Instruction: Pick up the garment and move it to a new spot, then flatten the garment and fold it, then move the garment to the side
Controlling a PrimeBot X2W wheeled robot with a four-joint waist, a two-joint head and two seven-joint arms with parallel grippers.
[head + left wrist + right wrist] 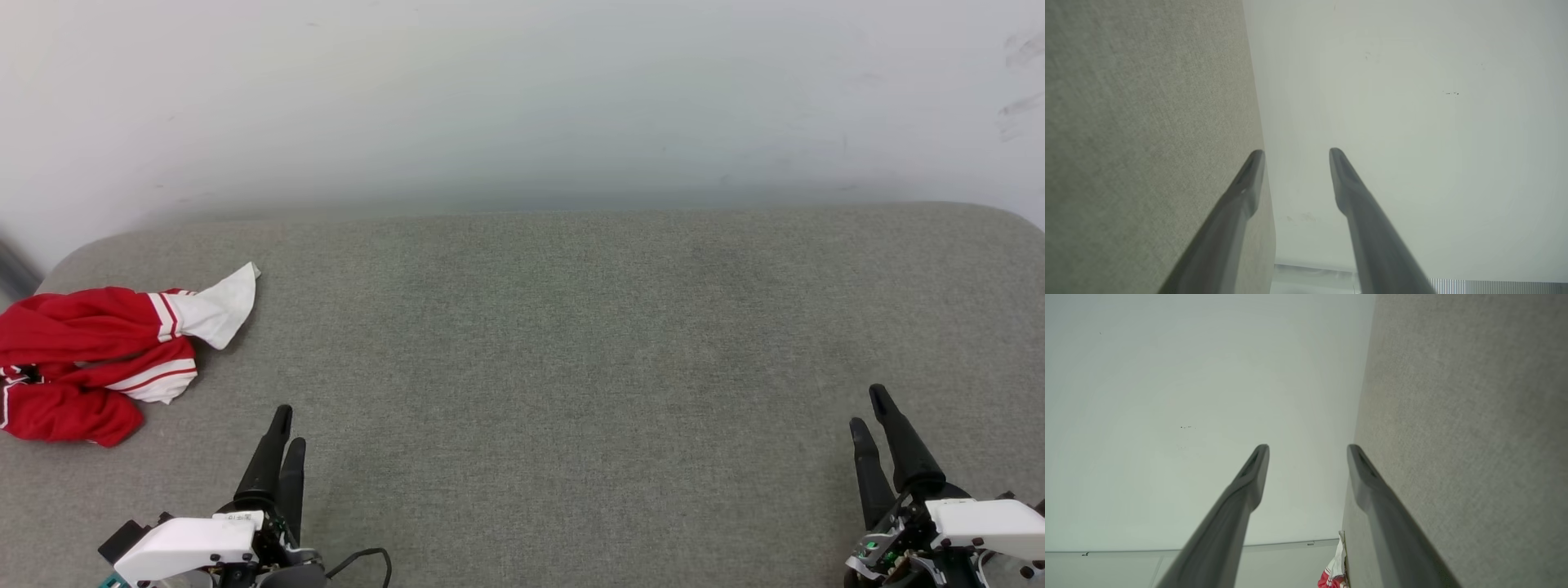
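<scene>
The garment (90,359) lies crumpled at the far left edge of the grey tabletop (571,343), untouched, so the first pick-up has not begun. The left tool (291,426) and the right tool (867,407) both hover near the front edge, fingers parted and holding nothing. Next, I'd judge, the left tool must reach left and pinch a fold of cloth.

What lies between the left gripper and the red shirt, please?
In the head view that stretch is bare: just grey cushion between the left gripper and the shirt, which lies crumpled at the left edge.
</scene>
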